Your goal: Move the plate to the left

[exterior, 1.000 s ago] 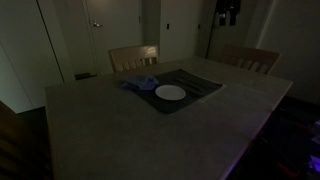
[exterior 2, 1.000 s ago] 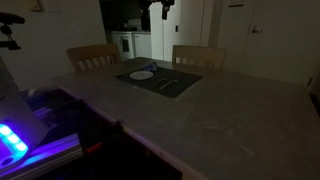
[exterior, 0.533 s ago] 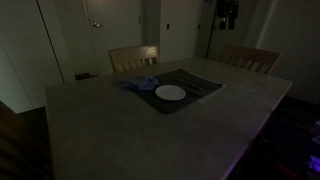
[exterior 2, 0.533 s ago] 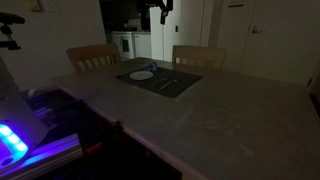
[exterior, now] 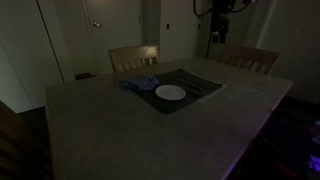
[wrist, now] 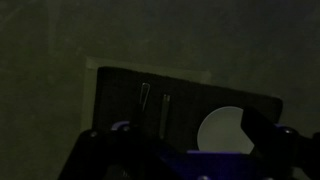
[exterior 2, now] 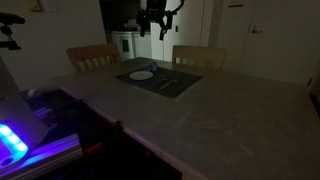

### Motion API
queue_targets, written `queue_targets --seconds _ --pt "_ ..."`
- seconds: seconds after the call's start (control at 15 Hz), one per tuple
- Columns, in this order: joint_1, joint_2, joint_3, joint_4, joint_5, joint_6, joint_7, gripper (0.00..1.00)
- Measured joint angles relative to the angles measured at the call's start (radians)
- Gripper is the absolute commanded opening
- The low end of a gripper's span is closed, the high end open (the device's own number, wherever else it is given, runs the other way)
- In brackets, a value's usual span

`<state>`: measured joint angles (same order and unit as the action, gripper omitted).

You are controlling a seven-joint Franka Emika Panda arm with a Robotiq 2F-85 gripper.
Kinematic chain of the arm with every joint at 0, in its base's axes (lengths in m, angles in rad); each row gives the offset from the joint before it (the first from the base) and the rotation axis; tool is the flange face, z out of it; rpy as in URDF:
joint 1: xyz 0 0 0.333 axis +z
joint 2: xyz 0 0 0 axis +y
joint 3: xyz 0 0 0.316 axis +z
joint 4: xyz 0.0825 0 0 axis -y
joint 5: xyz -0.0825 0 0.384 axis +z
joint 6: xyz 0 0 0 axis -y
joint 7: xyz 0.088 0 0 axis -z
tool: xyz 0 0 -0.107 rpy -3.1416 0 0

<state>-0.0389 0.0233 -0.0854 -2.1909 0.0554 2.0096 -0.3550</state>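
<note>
A white round plate (exterior: 170, 92) lies on a dark placemat (exterior: 200, 86) at the far side of the table; it shows in both exterior views (exterior 2: 142, 74). In the wrist view the plate (wrist: 220, 130) sits on the placemat (wrist: 120, 100), partly hidden behind one finger. My gripper (exterior: 222, 18) hangs high in the air, well above the placemat, also seen in an exterior view (exterior 2: 156, 22). In the wrist view its fingers (wrist: 175, 138) stand wide apart and hold nothing.
A fork and knife (wrist: 155, 100) lie on the placemat beside the plate. A blue cloth (exterior: 140, 84) lies at the placemat's edge. Two wooden chairs (exterior: 133, 57) (exterior: 250, 58) stand behind the table. The room is dark.
The arm has swung lower and more into view above the table in both exterior views. The plate and placemat have not moved.
</note>
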Motion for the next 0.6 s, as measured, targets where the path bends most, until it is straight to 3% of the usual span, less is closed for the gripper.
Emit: queue_targets --seconds 0.6 --pt "-0.019 0.229 0.021 0.042 0.196 0.046 -0.186 1.00"
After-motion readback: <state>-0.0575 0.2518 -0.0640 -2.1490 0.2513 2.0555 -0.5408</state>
